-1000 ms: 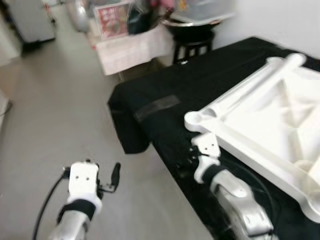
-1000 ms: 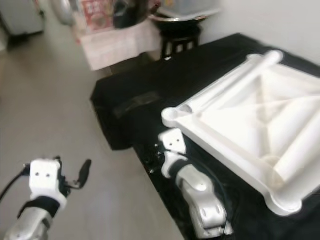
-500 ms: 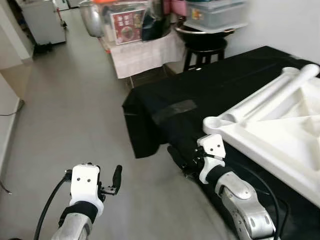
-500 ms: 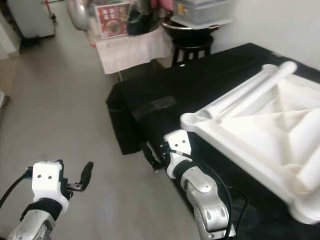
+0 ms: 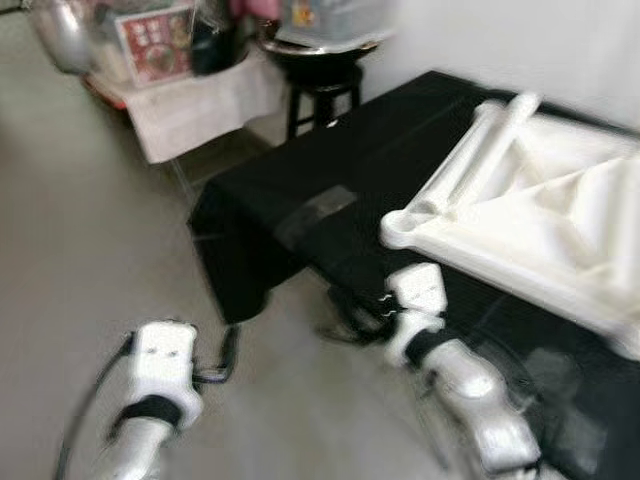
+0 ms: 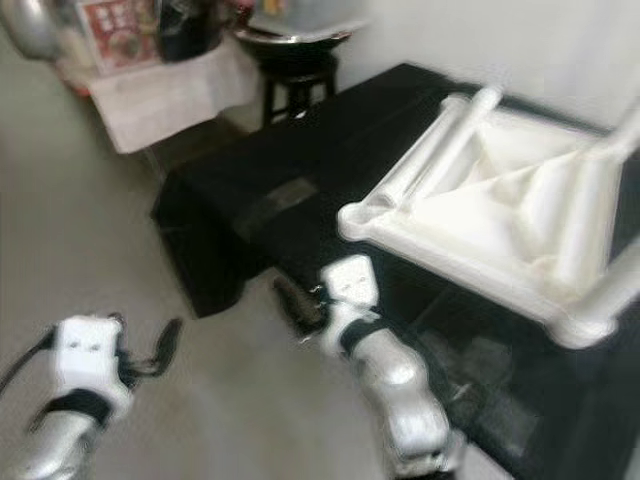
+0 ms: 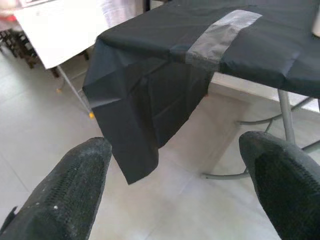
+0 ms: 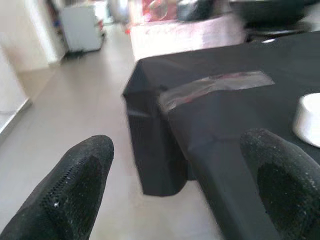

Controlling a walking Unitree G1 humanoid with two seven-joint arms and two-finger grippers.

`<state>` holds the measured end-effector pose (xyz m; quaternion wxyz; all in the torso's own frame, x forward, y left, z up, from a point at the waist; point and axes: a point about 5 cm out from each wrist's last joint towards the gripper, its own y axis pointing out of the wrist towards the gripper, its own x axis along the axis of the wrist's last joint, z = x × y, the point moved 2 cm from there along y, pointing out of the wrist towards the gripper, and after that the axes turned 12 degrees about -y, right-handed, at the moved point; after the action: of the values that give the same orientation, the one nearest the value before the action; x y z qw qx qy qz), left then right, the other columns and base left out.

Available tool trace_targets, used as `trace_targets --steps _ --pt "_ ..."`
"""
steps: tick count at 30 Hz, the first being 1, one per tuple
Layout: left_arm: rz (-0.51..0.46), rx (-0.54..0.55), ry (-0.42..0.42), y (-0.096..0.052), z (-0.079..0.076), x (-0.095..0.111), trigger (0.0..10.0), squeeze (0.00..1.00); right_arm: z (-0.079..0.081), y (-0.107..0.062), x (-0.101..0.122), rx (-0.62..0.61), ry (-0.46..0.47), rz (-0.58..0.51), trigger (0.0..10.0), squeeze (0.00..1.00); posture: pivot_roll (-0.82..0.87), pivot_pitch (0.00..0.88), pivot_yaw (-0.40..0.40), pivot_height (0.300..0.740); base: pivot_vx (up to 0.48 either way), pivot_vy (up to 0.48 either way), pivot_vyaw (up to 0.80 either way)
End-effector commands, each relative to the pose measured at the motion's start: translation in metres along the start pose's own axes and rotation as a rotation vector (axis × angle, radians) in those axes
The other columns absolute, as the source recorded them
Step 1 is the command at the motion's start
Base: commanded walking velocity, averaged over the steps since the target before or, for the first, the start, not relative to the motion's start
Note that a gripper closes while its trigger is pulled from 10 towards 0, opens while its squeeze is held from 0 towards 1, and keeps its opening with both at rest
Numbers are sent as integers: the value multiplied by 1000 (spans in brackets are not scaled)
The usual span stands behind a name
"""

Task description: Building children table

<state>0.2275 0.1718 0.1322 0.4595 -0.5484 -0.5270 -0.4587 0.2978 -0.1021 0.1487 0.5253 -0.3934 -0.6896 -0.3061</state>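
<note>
Nearest, at about 7 o'clock in the head view, the left gripper point(image 5: 228, 352) hangs over the grey floor point(image 5: 70, 260). Its two black fingers point(image 7: 65, 195) are spread wide apart and hold nothing. At about 5 o'clock the right gripper point(image 6: 292, 302) reaches past the near edge of the black-covered table point(image 5: 330, 170). Its fingers point(image 8: 75, 185) are also wide apart, with nothing between them.

Just past the right gripper, toward 2 o'clock, the white children table point(image 5: 530, 220) lies upside down on the black cloth. Its round corner socket point(image 5: 398, 230) is near the right wrist. A loose white leg point(image 5: 480, 150) lies along its left edge. A grey tape strip point(image 5: 315, 210) sits on the cloth toward 9 o'clock from the socket.

Farther off, at 12 o'clock, stands a black stool point(image 5: 320, 90) with a pan on it. A small table with a white cloth point(image 5: 190, 105) is at 11 o'clock. The head views are blurry.
</note>
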Motion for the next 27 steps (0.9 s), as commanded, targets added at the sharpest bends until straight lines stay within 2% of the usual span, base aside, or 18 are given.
trace_targets --steps 1,7,12,16,21,23,27 --pt "7 -33 -15 0 -4 -2 10000 0 -4 -4 -7 -22 -3 27 10000 0 -44 116 64 740 0 0 -800" --pt "-2 -50 -17 1 -5 -1 10000 0 -5 -4 -7 -28 -9 30 10000 0 -48 116 61 740 0 0 -800" --pt "-22 -42 -22 6 -3 0 10000 0 -5 -4 -8 -44 -50 45 10000 0 -82 106 41 740 0 0 -800" --pt "-44 -16 -16 8 1 2 10000 0 -6 -6 -9 -67 -85 61 10000 0 -96 99 23 740 0 0 0" --pt "-65 17 26 10 5 4 10000 0 -10 -17 -13 -94 -96 90 10000 0 -98 92 -2 740 0 0 0" --pt "-72 31 42 10 6 3 10000 0 -12 -28 -20 -99 -100 119 10000 0 -100 85 -13 740 0 0 0" --pt "-73 33 41 10 6 2 10000 0 -12 -30 -23 -102 -94 128 10000 0 -100 85 -13 740 0 0 0"
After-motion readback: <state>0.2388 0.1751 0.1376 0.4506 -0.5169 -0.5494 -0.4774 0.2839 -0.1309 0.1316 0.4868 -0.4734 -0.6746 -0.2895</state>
